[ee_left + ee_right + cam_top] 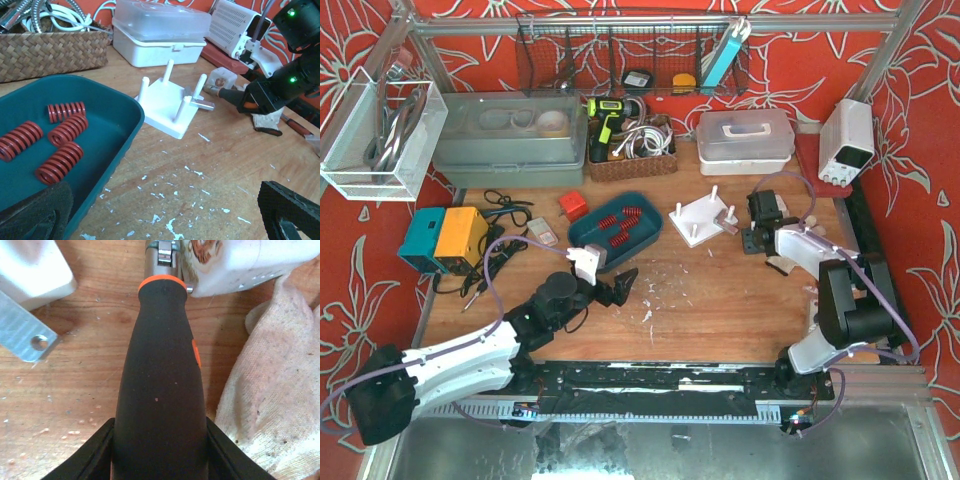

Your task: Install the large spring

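Top view first: the left gripper [607, 284] is being held wide open with nothing in it. The red springs [620, 228] are lying just past its fingertips in the teal tray [582, 232], so that arm is clearly the nearer one. The right gripper [761, 228] is being used well off to the far side, beyond the white peg plate [704, 218]. In the left wrist view, the springs are being shown ahead of the tool and off toward its left-hand finger [35, 215], all flat on their sides, none upright. The fattest-looking one, probably the large spring [59, 163], is being seen closest to that finger. Its long axis is running diagonally, one end pointing back at the tool and the other away toward the peg plate. So the open fingers are probably going to have to be swung left and turned to close across its body, not its ends. In the right wrist view, a black-handled tool [160, 380] with an orange collar is being gripped narrow between that gripper's fingers, its tip aimed straight away from them, with a cloth [270, 390] lying right beside the handle.
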